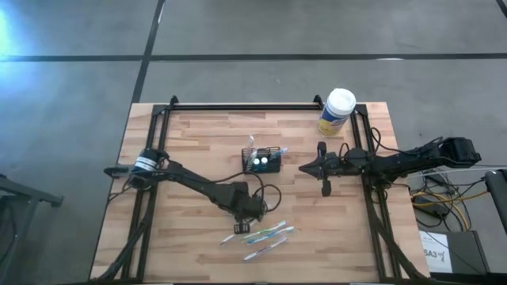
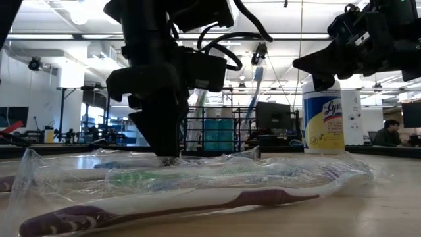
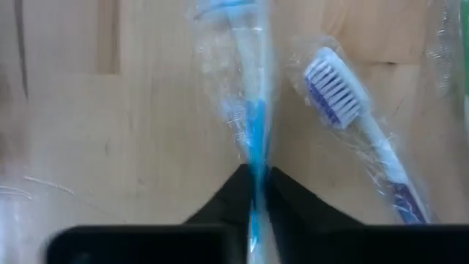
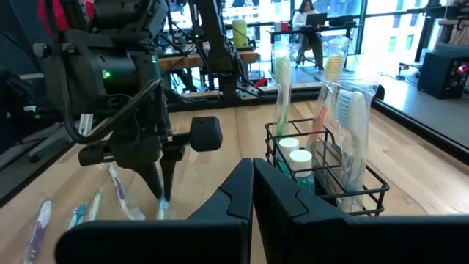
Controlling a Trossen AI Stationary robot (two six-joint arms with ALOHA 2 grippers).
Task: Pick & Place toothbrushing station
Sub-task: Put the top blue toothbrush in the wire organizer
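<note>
At the near edge of the table (image 1: pixel 190 134) lie several wrapped toothbrushes (image 1: pixel 265 237), side by side in clear plastic. In the low view the closest one has a dark red handle (image 2: pixel 197 204), and a green one (image 2: pixel 164 176) lies just behind it.

The left gripper (image 3: pixel 256 183) is down among them, its two dark fingers closed tight on a blue toothbrush (image 3: pixel 253 125) in its wrapper, the tips at the table top. Just beside it lies a white toothbrush with blue bristles (image 3: pixel 337 92), touching nothing of the gripper. From above, the left gripper (image 1: pixel 242 228) sits at the left end of the row of brushes, its arm reaching in from the left edge of the table.

Farther back, near the middle of the table, stands the black wire caddy (image 1: pixel 262 160), upright, well apart from the brushes on the table. It holds several upright toothbrushes (image 4: pixel 344 117) and two small white-capped tubes (image 4: pixel 297 161).

The right gripper (image 1: pixel 323 168) hovers to the right of the caddy, above the table and clear of it, its fingers (image 4: pixel 242 194) pressed together with nothing between them.

At the far right corner stands a white-lidded canister with a yellow label (image 1: pixel 337 111).
</note>
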